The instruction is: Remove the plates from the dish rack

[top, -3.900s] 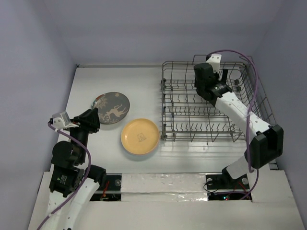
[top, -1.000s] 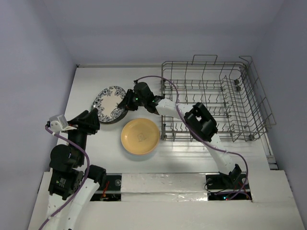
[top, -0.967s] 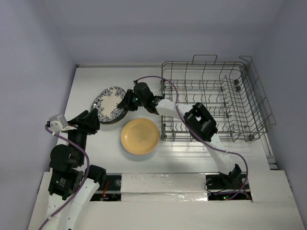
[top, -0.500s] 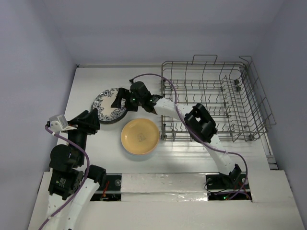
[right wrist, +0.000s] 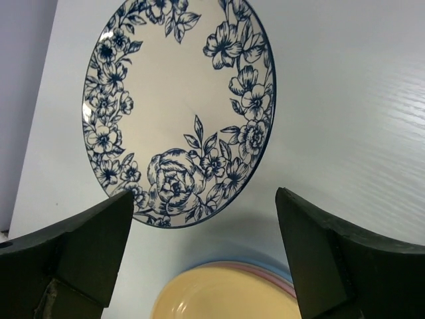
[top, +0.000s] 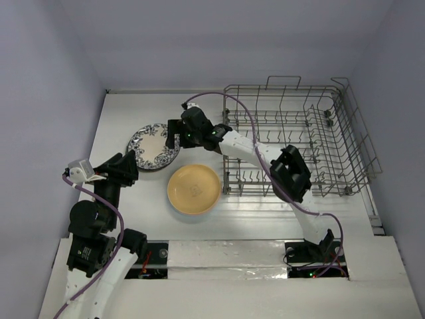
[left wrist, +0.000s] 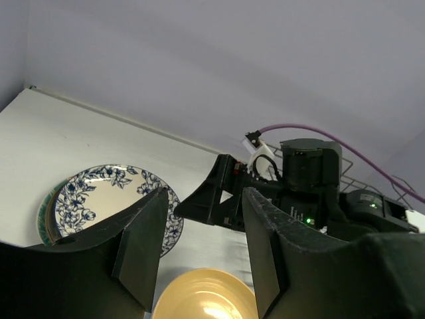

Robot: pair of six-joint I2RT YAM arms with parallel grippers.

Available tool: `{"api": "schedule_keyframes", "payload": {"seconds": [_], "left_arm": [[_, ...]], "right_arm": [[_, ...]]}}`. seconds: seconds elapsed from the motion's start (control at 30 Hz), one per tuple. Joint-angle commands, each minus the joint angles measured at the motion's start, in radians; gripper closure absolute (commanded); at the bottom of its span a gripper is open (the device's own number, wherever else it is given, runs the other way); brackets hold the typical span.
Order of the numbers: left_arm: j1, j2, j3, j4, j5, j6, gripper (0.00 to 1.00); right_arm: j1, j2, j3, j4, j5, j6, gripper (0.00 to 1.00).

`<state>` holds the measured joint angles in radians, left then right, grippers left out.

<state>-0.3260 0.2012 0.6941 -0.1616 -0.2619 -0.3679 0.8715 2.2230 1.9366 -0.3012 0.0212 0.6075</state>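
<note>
The blue-and-white patterned plate [top: 153, 146] lies flat at the left, on top of a darker plate whose teal rim [left wrist: 48, 216] shows under it. It fills the right wrist view [right wrist: 179, 106]. My right gripper [top: 174, 135] is open and empty just over its right edge, not touching it. A yellow-orange plate [top: 193, 188] tops a stack with pink and blue rims [right wrist: 287, 279]. My left gripper [top: 130, 159] is open and empty at the patterned plate's near-left edge. The grey wire dish rack [top: 292, 88] stands at the right, and I see no plate in it.
The right arm stretches from the front right, over the rack, across to the plates. The lavender walls close in the left and back table edges. A ridged white mat [top: 265, 209] lies in front of the rack.
The right gripper has laid the patterned plate flat on the darker plate, opened, and drawn back a little to the right. The left arm has not moved.
</note>
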Motion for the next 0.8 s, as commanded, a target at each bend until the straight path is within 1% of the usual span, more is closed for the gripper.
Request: {"api": "schedule_keyframes", "payload": {"seconds": [0.0, 0.03, 0.07, 0.1, 0.13, 0.17, 0.2, 0.23, 0.27, 0.3, 0.33, 0.37, 0.4, 0.43, 0.47, 0.5, 0.53, 0.57, 0.6, 0.63, 0.67, 0.7, 0.73, 0.77], "left_arm": [[-0.004, 0.006, -0.002, 0.039, 0.0, 0.004, 0.54], [-0.004, 0.006, -0.002, 0.039, 0.0, 0.003, 0.54], [-0.004, 0.009, -0.002, 0.039, -0.002, 0.006, 0.54], [-0.004, 0.009, -0.002, 0.039, -0.002, 0.006, 0.54], [-0.004, 0.012, -0.002, 0.039, -0.002, 0.006, 0.54], [-0.004, 0.014, -0.001, 0.039, 0.0, 0.006, 0.53], [-0.004, 0.015, -0.002, 0.04, 0.004, 0.009, 0.51], [-0.004, 0.015, -0.002, 0.042, 0.019, 0.014, 0.46], [-0.004, 0.021, -0.004, 0.043, 0.029, 0.015, 0.43], [-0.004, 0.026, -0.004, 0.042, 0.036, 0.015, 0.41], [-0.004, 0.03, -0.002, 0.04, 0.045, 0.017, 0.35], [-0.004, 0.04, 0.001, 0.037, 0.047, 0.017, 0.33], [-0.004, 0.047, 0.004, 0.034, 0.044, 0.017, 0.3], [-0.004, 0.052, 0.004, 0.033, 0.047, 0.017, 0.26], [-0.004, 0.061, 0.005, 0.033, 0.052, 0.017, 0.24], [-0.004, 0.066, 0.004, 0.034, 0.053, 0.017, 0.22], [-0.004, 0.07, 0.004, 0.036, 0.062, 0.017, 0.2], [-0.004, 0.078, 0.005, 0.039, 0.066, 0.018, 0.19], [-0.004, 0.079, 0.007, 0.039, 0.067, 0.018, 0.19], [-0.004, 0.083, 0.008, 0.039, 0.072, 0.017, 0.18], [-0.004, 0.083, 0.015, 0.039, 0.073, 0.018, 0.17], [-0.004, 0.084, 0.018, 0.039, 0.073, 0.018, 0.17], [-0.004, 0.083, 0.022, 0.04, 0.073, 0.018, 0.16], [-0.004, 0.083, 0.033, 0.042, 0.075, 0.02, 0.16]], "right_arm": [[0.006, -0.08, 0.016, -0.038, 0.091, -0.074, 0.09], [0.006, -0.118, -0.013, -0.02, 0.101, -0.083, 0.14], [0.006, -0.146, -0.039, -0.001, 0.109, -0.09, 0.23], [0.006, -0.179, -0.068, 0.023, 0.12, -0.095, 0.72], [0.006, -0.26, -0.143, 0.078, 0.147, -0.098, 0.94], [0.006, -0.311, -0.193, 0.114, 0.16, -0.104, 1.0], [0.006, -0.369, -0.25, 0.163, 0.175, -0.112, 1.0], [0.006, -0.431, -0.314, 0.266, 0.206, -0.132, 1.0], [0.006, -0.554, -0.431, 0.301, 0.223, -0.146, 1.0], [0.006, -0.615, -0.477, 0.342, 0.244, -0.159, 1.0], [0.006, -0.673, -0.52, 0.381, 0.29, -0.198, 1.0], [0.006, -0.791, -0.6, 0.393, 0.316, -0.216, 1.0], [0.006, -0.851, -0.638, 0.405, 0.345, -0.235, 0.91], [0.006, -0.909, -0.674, 0.416, 0.429, -0.27, 0.82], [0.006, -1.028, -0.706, 0.413, 0.483, -0.276, 0.72], [0.006, -1.087, -0.77, 0.415, 0.538, -0.288, 0.43], [0.006, -1.146, -0.771, 0.415, 0.645, -0.326, 0.43], [0.006, -1.204, -0.827, 0.409, 0.698, -0.342, 0.02], [0.006, -1.306, -0.87, 0.398, 0.753, -0.359, 0.0], [0.006, -1.353, -0.886, 0.369, 0.849, -0.388, 0.0], [0.006, -1.397, -0.901, 0.36, 0.888, -0.405, 0.0], [0.006, -1.44, -0.901, 0.353, 0.888, -0.422, 0.0], [0.006, -1.52, -0.95, 0.35, 0.975, -0.454, 0.0], [0.006, -1.555, -0.968, 0.352, 0.994, -0.465, 0.0]]}}
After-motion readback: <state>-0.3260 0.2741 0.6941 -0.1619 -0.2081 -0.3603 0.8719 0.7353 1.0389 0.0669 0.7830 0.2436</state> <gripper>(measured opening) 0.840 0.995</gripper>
